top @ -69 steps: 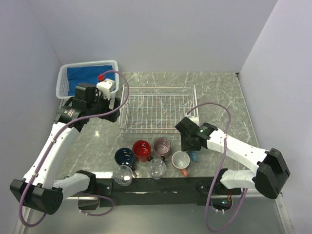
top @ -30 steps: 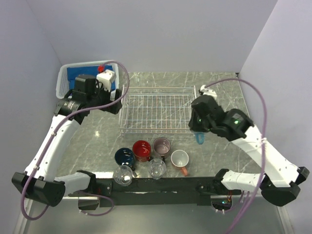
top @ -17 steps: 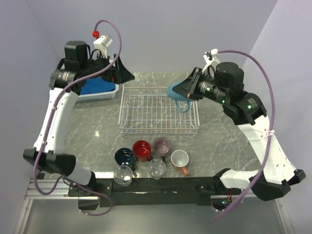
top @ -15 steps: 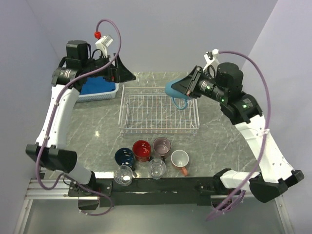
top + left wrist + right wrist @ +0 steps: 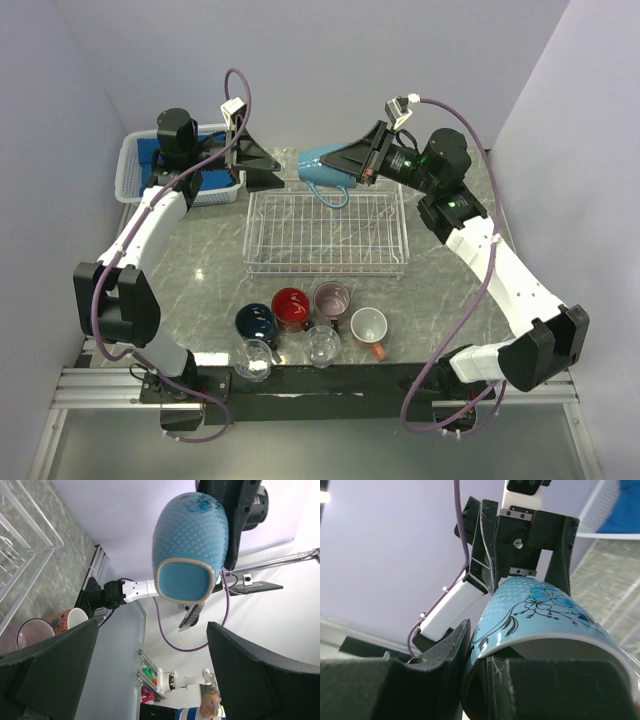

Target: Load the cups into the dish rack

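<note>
My right gripper is shut on the light-blue mug, one finger inside its rim and one outside, holding it on its side in the air above the far edge of the white wire dish rack. The right wrist view shows the mug's flowered wall clamped in the gripper. My left gripper is open and empty, pointing at the mug's base from the left, not touching. At the table's front stand the navy, red, mauve and salmon-orange mugs and two clear glasses.
A white plastic basket with blue cloth sits at the back left, behind my left arm. The side walls close in on both sides. The rack holds no cups.
My right gripper has carried the light-blue mug further left, over the rack's far edge. My left gripper has swung right and now faces the mug's base.
</note>
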`<state>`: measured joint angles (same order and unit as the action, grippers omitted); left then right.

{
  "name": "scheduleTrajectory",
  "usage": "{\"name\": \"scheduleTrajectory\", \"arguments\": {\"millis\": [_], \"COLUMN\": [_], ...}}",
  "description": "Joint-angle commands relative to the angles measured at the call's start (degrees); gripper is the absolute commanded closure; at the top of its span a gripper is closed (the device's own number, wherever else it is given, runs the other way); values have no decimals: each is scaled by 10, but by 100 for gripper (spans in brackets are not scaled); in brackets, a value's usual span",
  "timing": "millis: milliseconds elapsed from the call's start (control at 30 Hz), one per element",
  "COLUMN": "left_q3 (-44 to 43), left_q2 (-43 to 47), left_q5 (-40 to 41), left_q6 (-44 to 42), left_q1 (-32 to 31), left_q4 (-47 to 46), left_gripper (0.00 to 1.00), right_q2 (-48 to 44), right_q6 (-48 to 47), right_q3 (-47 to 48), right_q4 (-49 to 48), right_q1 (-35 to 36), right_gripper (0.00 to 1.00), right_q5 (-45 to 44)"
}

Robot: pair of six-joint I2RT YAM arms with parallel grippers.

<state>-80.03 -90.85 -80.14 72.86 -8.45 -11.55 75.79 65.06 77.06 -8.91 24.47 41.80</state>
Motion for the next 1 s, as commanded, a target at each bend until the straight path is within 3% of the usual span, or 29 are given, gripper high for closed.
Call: {"name": "scheduleTrajectory", "arguments": {"millis": [0, 167, 833, 967], "left_q3": [-62, -43, -80, -82], "left_q2": [19, 18, -21, -28], "left_q5": [-15, -5, 18, 19], "left_q6": [-50, 13, 8, 10], "left_q1": [-8, -14, -53, -54], "left_q4": [34, -49, -57, -62], "left_gripper": [4, 4, 4, 4], "right_q2": [9, 30, 152, 164], "right_q6": [62, 94, 235, 245], "right_q3": [6, -14, 4, 12], "right_q4": [-152, -207, -394, -390], "right_q1": [0, 2, 45, 55], "right_gripper": [100, 100, 100, 100], "right_q5": [33, 30, 35, 38]}}
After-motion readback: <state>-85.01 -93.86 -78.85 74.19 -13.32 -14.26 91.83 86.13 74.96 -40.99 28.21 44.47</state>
